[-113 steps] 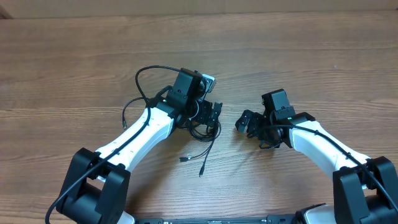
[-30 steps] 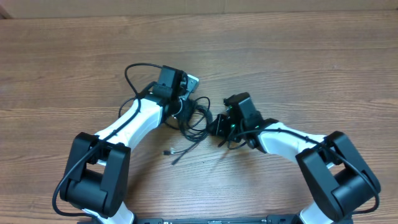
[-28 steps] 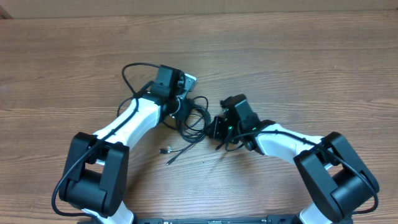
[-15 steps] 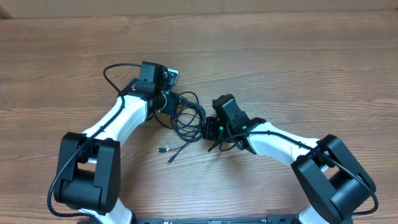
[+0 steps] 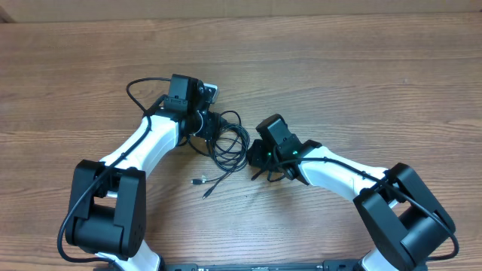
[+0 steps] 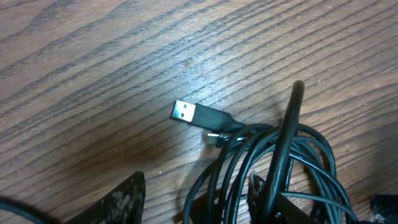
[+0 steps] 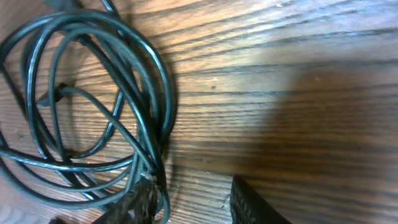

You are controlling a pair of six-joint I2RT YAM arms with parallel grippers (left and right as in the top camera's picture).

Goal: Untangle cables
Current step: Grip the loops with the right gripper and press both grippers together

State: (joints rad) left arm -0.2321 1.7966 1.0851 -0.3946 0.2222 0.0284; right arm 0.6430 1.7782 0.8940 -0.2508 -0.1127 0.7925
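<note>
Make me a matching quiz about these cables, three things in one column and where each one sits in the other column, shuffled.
Things:
1. cable tangle
2. silver-tipped USB plug
3. loose cable ends

Places:
A. lying flat at the tangle's edge, in the left wrist view
B. trailing out toward the bottom of the overhead view
C. between the left gripper and the right gripper

Pairs: 1-C, 2-A, 3-B

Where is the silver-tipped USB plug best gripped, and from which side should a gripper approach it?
Take the USB plug by its black body, just behind the silver tip. It lies flat on the table, pointing away from the cable coil, so its tip side is free. Probably come from above, closing across its width.
</note>
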